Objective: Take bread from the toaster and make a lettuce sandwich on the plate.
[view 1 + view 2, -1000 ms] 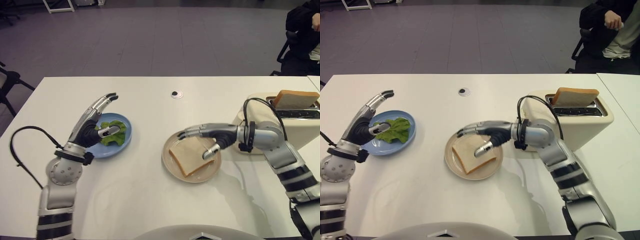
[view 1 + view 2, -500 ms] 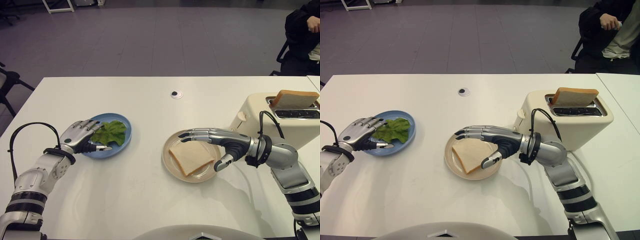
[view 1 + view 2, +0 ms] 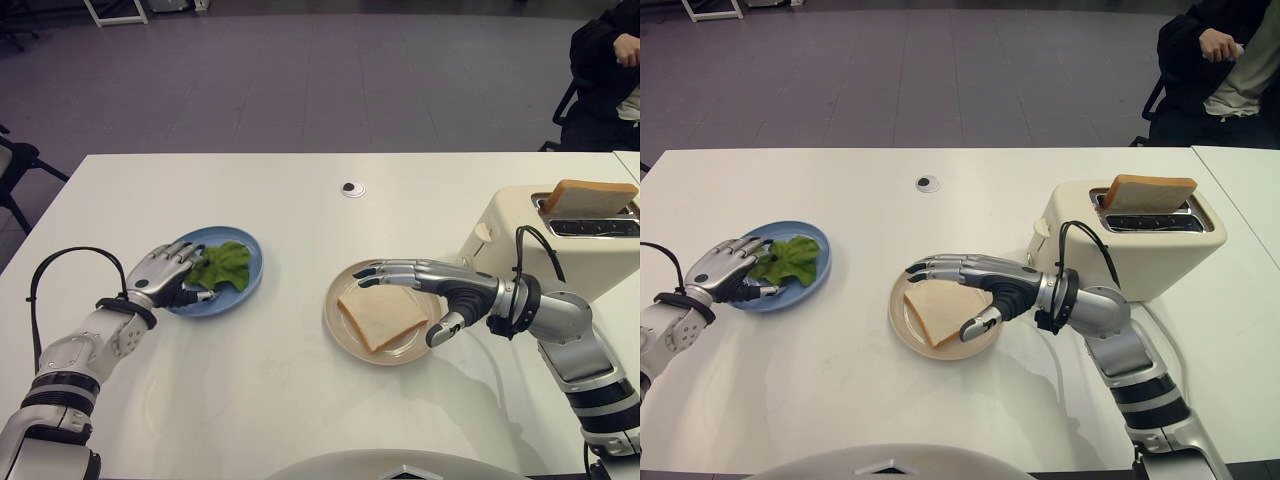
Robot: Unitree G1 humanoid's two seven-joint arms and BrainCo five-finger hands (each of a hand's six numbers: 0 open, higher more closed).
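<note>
Near the left edge of the table (image 3: pixel 300 215) the lettuce (image 3: pixel 226 266) lies by the straight fingers of the left hand (image 3: pixel 160 281); it is not yet gripped. The right hand (image 3: pixel 440 287) is spread above the bread (image 3: pixel 375 318).

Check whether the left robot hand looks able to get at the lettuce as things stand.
Probably yes: the left robot hand sits at the left rim of the blue plate, close beside the lettuce, with nothing lying between them.

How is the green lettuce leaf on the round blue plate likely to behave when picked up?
The crinkled green lettuce leaf looks thin, so probably floppy and light. Its ruffled edges may tear if pinched hard.
</note>
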